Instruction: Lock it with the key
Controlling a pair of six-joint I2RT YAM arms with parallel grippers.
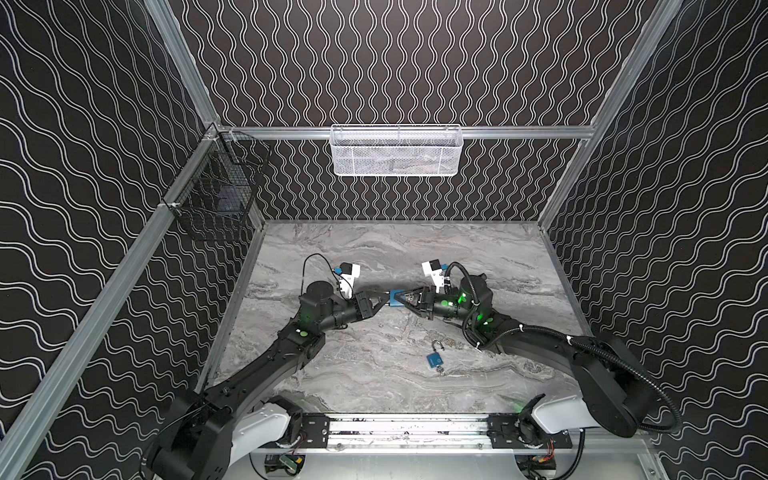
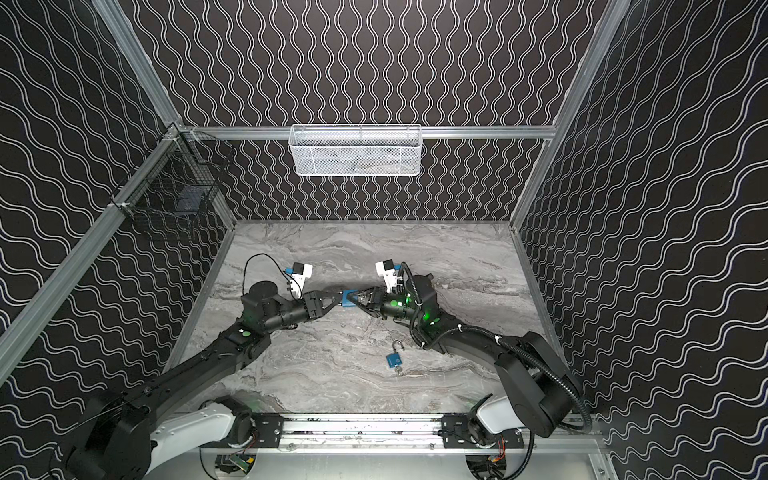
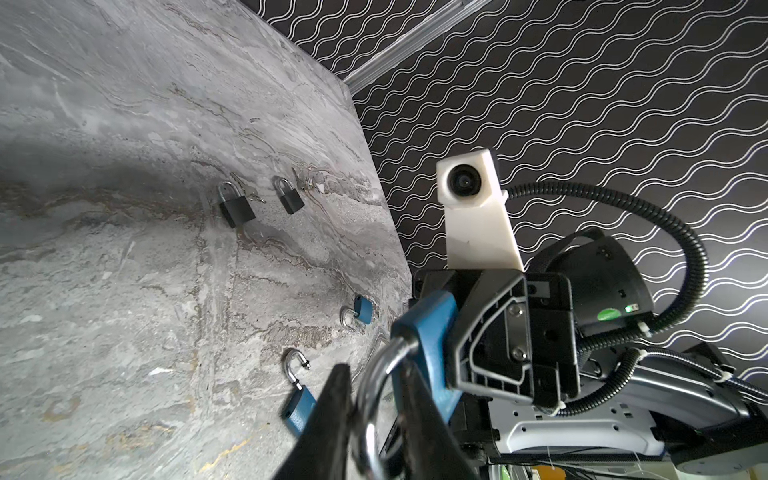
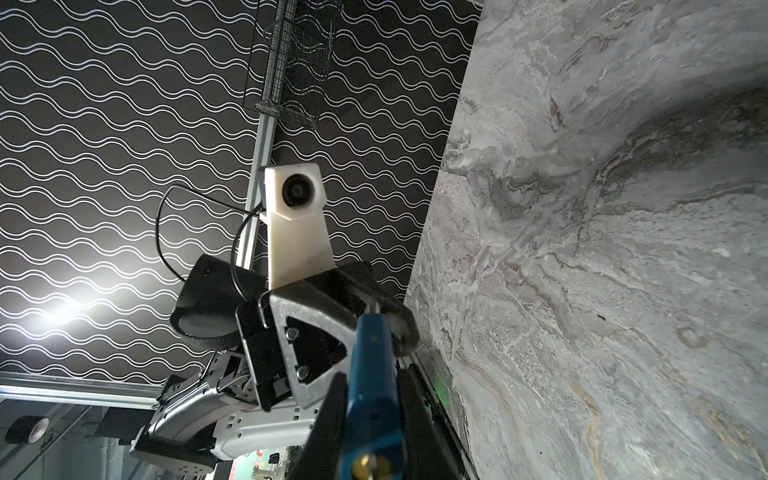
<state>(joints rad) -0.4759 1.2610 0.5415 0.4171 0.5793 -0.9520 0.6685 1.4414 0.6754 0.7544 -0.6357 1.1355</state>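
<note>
— So, where was the blue padlock (image 1: 397,296)?

— Held up off the table (image 1: 374,249), roughly midway across, between the two arms. The right claw (image 4: 370,415) was clamped on its blue body from the right. The left claw (image 1: 384,299) was pinched on the chrome shackle (image 3: 380,363) from the left.

— Was a key in it?

— Something brassy showed at the end of the body, but I couldn't tell whether it was a key.

— How should that step have been handled?

— In my judgement, the right claw needed to keep the body dead steady. The shackle needed pushing straight along its own legs, never sideways, and nothing should have been turned until it seated.

— Anything else around?

— Another blue padlock (image 1: 435,359), with its shackle open, lay on the near side. Two black padlocks (image 3: 237,210) showed elsewhere on the table in the left wrist view.
</note>
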